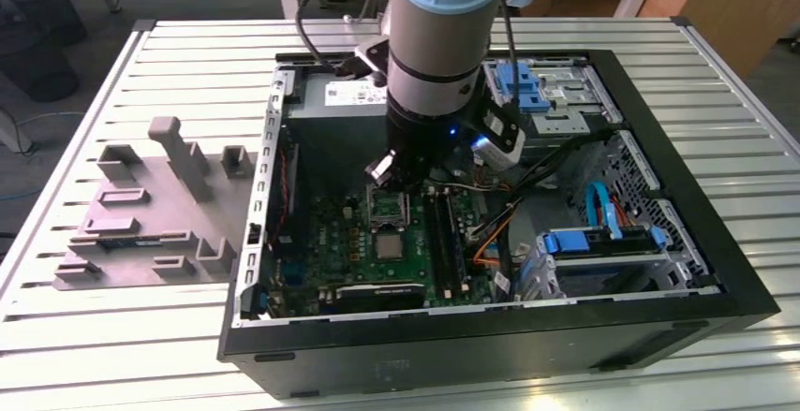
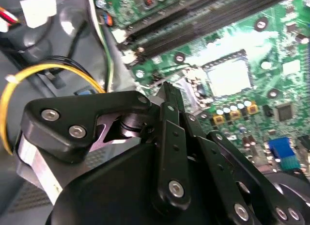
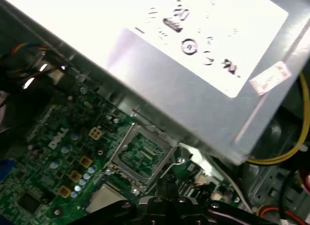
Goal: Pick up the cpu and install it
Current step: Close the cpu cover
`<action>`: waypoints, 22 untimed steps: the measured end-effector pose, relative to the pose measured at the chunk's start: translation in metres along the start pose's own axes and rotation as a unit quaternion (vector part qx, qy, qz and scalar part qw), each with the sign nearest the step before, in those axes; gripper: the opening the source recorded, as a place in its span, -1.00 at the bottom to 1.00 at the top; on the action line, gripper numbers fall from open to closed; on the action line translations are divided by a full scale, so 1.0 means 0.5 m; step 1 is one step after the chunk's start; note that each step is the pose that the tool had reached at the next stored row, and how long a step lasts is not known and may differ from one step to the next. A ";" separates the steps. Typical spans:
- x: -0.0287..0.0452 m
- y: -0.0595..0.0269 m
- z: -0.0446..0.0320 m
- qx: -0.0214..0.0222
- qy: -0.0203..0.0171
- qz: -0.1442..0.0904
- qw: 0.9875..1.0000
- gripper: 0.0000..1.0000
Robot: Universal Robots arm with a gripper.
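Observation:
The cpu (image 1: 390, 245) is a small silvery square lying flat in its socket on the green motherboard (image 1: 344, 233) inside the open computer case. It also shows in both wrist views, as cpu (image 2: 227, 77) and cpu (image 3: 102, 198). The dark metal socket frame (image 1: 388, 207) stands flipped open just behind it, seen closer as the frame (image 3: 143, 154). My gripper (image 1: 385, 171) hangs over the frame's far edge, a little behind the cpu. Its fingers meet at a point, gripper (image 2: 167, 88) and gripper (image 3: 167, 179), shut with nothing between them.
A grey power-supply box (image 3: 193, 65) fills the case's back wall close to my wrist. Yellow and other cables (image 2: 29, 74) run beside the board. Blue drive cages (image 1: 598, 242) sit on the exterior view's right. A grey plastic tray with posts (image 1: 150, 214) lies outside the case.

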State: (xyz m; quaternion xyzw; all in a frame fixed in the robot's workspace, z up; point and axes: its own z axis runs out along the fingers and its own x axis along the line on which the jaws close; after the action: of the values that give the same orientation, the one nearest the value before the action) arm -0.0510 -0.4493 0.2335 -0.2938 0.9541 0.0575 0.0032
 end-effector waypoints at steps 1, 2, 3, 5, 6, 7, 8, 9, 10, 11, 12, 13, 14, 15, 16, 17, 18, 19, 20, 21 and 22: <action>-0.005 0.000 0.001 0.000 0.000 0.000 1.000 -0.79; -0.008 0.001 0.002 0.000 0.000 0.000 1.000 -0.79; -0.009 0.001 0.002 0.000 0.000 -0.002 1.000 -0.79; -0.009 0.001 0.003 -0.001 0.002 -0.018 1.000 -0.79; -0.010 0.001 0.004 -0.001 0.003 -0.027 1.000 -0.79; -0.009 0.000 0.005 -0.001 0.004 -0.036 0.999 -0.79; -0.009 0.000 0.005 -0.002 0.005 -0.043 0.999 -0.79; -0.010 0.000 0.007 -0.001 0.004 -0.047 0.999 -0.79; -0.010 0.000 0.008 0.000 0.003 -0.049 0.999 -0.79; -0.010 -0.001 0.009 0.000 0.002 -0.050 0.999 -0.79; -0.010 -0.001 0.010 0.001 0.000 -0.051 0.999 -0.79; -0.010 -0.001 0.011 0.001 -0.001 -0.051 0.999 -0.79; -0.011 -0.001 0.011 0.001 -0.003 -0.052 0.999 -0.79; -0.012 -0.002 0.012 0.001 -0.004 -0.052 0.999 -0.79; -0.012 -0.001 0.013 0.001 -0.005 -0.053 0.999 -0.79; -0.013 -0.001 0.014 0.000 -0.006 -0.053 0.999 -0.79; -0.013 -0.001 0.014 0.000 -0.006 -0.053 0.999 -0.79; -0.013 -0.001 0.014 0.000 -0.006 -0.053 0.999 -0.79; -0.013 -0.001 0.014 0.000 -0.006 -0.053 0.999 -0.79; -0.013 -0.001 0.014 0.000 -0.006 -0.053 0.999 -0.79; -0.013 -0.001 0.014 0.000 -0.006 -0.053 0.999 -0.79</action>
State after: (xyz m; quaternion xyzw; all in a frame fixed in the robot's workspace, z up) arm -0.0454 -0.4453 0.2268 -0.3435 0.9372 0.0586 0.0119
